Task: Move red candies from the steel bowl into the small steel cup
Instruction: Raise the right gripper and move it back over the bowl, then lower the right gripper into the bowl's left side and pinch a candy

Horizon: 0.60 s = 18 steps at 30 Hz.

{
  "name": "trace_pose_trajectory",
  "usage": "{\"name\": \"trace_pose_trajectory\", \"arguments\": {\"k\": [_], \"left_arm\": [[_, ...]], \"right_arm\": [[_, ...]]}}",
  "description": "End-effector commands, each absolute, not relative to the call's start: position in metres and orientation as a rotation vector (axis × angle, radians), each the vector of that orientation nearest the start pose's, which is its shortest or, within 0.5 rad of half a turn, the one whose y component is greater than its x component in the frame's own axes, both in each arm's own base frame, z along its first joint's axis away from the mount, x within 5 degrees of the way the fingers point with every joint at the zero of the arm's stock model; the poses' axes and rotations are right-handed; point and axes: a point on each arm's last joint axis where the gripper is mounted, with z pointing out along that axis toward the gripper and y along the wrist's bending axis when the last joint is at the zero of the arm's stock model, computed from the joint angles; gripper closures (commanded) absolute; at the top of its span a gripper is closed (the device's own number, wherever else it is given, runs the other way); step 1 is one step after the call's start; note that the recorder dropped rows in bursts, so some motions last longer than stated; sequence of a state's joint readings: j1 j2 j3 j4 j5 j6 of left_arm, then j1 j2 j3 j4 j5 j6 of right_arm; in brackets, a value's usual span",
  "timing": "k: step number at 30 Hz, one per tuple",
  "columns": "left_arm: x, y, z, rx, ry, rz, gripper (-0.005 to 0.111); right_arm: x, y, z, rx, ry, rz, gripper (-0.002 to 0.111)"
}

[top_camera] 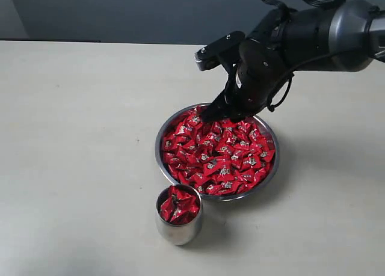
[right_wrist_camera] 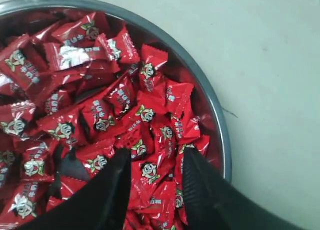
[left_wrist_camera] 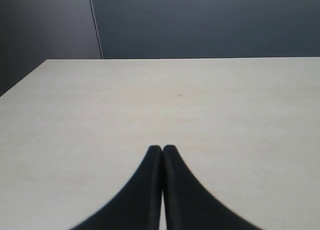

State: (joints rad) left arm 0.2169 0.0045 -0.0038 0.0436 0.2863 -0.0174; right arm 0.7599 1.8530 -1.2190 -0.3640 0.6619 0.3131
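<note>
The red candies [top_camera: 219, 153] lie heaped in the steel bowl [top_camera: 277, 162]. Their wrappers point every way, some flat and some tilted, so the pile has no common long axis. They fill the bowl nearly to its rim. More red candies sit in the small steel cup [top_camera: 179, 231], piled close to its lip. The cup stands upright just beside the bowl's near rim; whether the two touch cannot be told.

The right gripper [top_camera: 219, 115] hovers above the far side of the bowl, with its fingertips clear of the pile. In the right wrist view its jaws stand partly apart and hold no candy yet.

The pale table [top_camera: 72, 138] spreads wide and bare on every side of the bowl and cup. The left gripper [left_wrist_camera: 162, 149] hangs over bare table with its jaws pressed together, holding nothing.
</note>
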Motion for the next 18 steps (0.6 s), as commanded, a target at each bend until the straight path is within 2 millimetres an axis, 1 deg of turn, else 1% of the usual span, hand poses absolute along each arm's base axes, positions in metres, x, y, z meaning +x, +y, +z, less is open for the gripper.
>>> {"name": "trace_pose_trajectory", "arguments": {"k": [1,7,14,17,18], "left_arm": [[0.053,0.013,0.187,-0.181,1.762,0.186,0.106],[0.053,0.013,0.187,-0.181,1.762,0.186,0.106],[0.053,0.013,0.187,-0.181,1.762,0.186,0.106],[0.053,0.013,0.187,-0.181,1.762,0.186,0.106],[0.053,0.013,0.187,-0.181,1.762,0.186,0.106]], "right_arm": [[0.294,0.25,0.191,-0.908,2.51,-0.059,0.074],[0.301,0.262,0.196,-0.889,2.506,0.016,0.074],[0.304,0.283,0.201,-0.883,2.529,0.235,0.074],[0.304,0.288,0.195,-0.938,2.531,0.265,0.074],[0.304,0.289,0.19,-0.981,2.53,0.257,0.074]]}}
